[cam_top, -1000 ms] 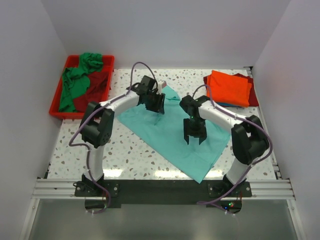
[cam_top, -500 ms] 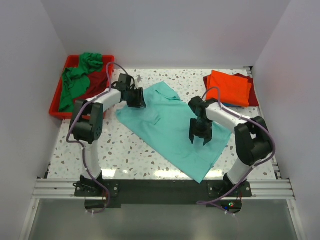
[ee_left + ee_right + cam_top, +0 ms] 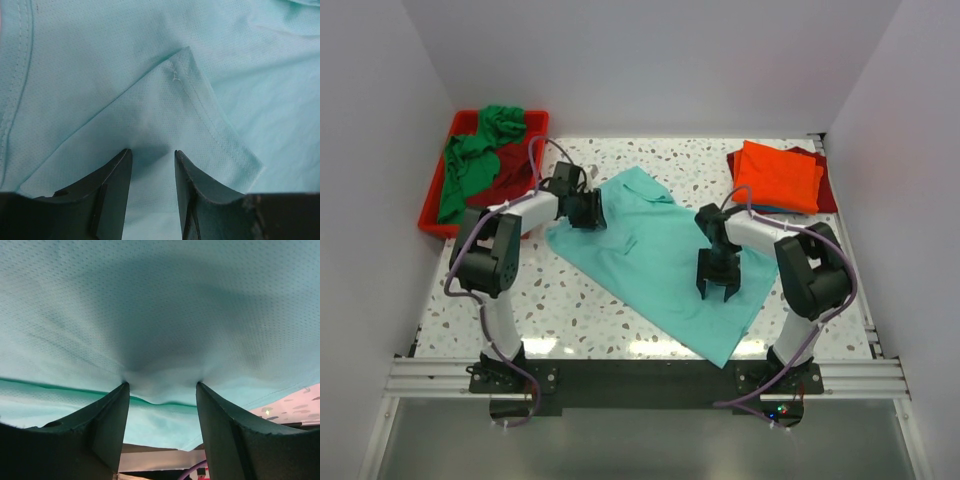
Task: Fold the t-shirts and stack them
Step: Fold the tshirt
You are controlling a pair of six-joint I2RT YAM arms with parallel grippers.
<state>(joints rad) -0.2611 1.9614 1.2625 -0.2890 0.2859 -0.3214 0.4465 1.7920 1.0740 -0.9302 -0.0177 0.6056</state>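
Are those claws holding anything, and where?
Nothing gripped: both claws sit open on the teal t-shirt, left claw at a sleeve, right claw near an edge.

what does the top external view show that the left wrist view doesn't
Only the top external view shows the rigid red plastic tray holding a crumpled green cloth shirt and a dark red cloth shirt, the folded bright orange shirt at the far right, and the right tool. Only the left wrist view shows a stitched hem on a folded flap, close up. Both show the light teal t-shirt and the left tool, its fingers apart on that shirt.
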